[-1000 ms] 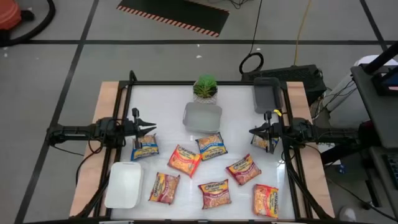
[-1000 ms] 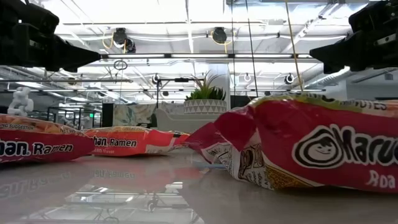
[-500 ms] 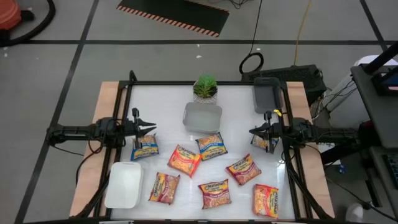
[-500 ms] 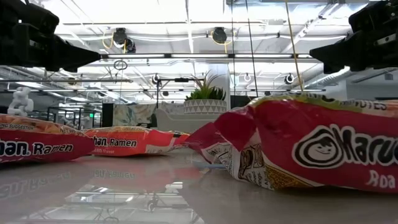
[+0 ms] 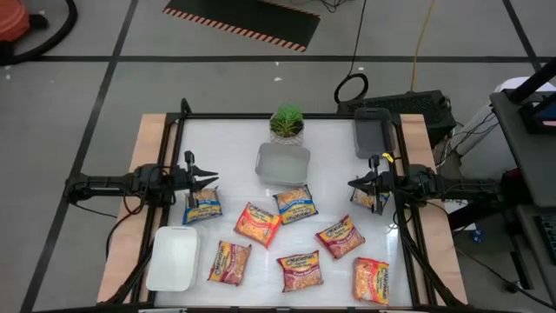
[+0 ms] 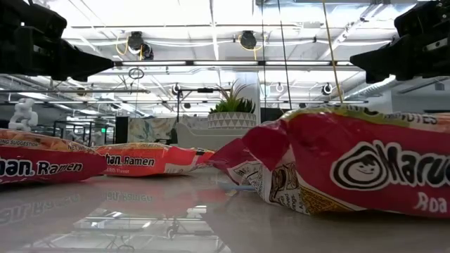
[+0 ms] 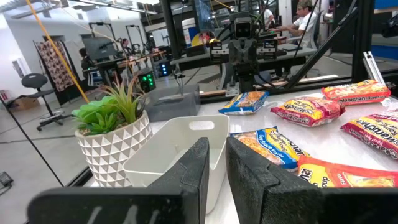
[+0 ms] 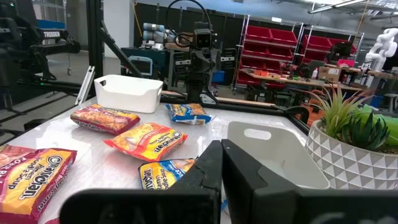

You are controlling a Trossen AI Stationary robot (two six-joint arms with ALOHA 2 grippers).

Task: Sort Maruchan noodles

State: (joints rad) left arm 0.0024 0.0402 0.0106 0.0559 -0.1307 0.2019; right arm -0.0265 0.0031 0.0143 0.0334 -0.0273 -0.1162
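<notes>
Several Maruchan noodle packets lie flat on the white table. A blue-white one sits just below my left gripper, another blue-white one lies mid-table, and a third lies under my right gripper. Orange-red packets and pink-red ones fill the near half. Both grippers hover above the table at its left and right sides, pointing at each other. The left is slightly open, the right is shut, and each holds nothing, as the left wrist view and the right wrist view show.
A light grey tray stands mid-table in front of a potted plant at the far edge. A dark grey tray is at the far right, and a white tray at the near left. A black frame borders the table.
</notes>
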